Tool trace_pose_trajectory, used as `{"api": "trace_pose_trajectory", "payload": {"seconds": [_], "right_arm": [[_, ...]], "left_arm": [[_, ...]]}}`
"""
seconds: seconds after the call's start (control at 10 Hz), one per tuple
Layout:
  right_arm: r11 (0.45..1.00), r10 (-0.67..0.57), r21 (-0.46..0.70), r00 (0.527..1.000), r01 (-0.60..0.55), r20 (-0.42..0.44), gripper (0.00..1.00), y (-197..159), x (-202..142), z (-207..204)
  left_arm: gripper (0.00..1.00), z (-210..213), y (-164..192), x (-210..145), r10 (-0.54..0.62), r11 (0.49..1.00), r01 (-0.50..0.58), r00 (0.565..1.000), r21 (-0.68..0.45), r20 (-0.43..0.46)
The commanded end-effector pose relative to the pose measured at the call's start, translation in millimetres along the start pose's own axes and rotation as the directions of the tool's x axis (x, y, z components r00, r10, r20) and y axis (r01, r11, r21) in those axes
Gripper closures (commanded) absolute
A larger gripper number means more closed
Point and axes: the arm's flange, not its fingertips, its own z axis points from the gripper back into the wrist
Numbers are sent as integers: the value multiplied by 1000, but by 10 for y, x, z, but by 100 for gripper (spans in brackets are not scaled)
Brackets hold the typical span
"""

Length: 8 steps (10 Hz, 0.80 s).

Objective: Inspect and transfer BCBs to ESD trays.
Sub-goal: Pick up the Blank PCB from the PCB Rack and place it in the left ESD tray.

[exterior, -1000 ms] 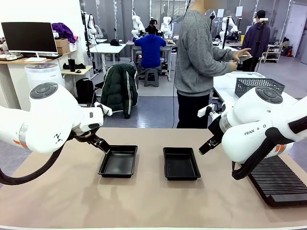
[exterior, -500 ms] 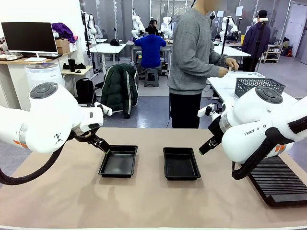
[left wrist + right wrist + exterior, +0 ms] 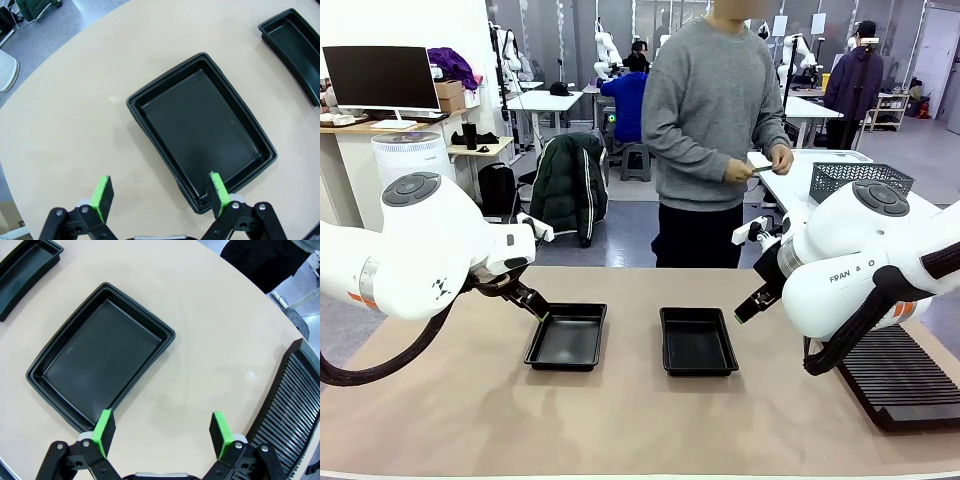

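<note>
Just beyond the left gripper point(image 3: 160, 194) lies an ESD tray point(image 3: 200, 125).

The left ESD tray point(image 3: 567, 338) and the right ESD tray point(image 3: 697, 342) are plain black with a light gloss. The counter point(image 3: 620, 420) is pale beige. The rack point(image 3: 900, 380) at the near right is black with fine ribs. The left gripper point(image 3: 160, 182) and the right gripper point(image 3: 161, 420) are black, with bright green pads point(image 3: 102, 192). The person's sweater point(image 3: 705, 110) is grey.
</note>
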Motion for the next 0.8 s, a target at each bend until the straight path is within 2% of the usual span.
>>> {"api": "trace_pose_trajectory", "payload": {"seconds": [0.0,0.7], "right_arm": [[1000,0,0,1000,0,0,0,0,0,0],[1000,0,0,1000,0,0,0,0,0,0]], "left_arm": [[0,0,2,-1,1,1000,-1,1000,0,0],[0,0,2,-1,1,1000,-1,1000,0,0]]}}
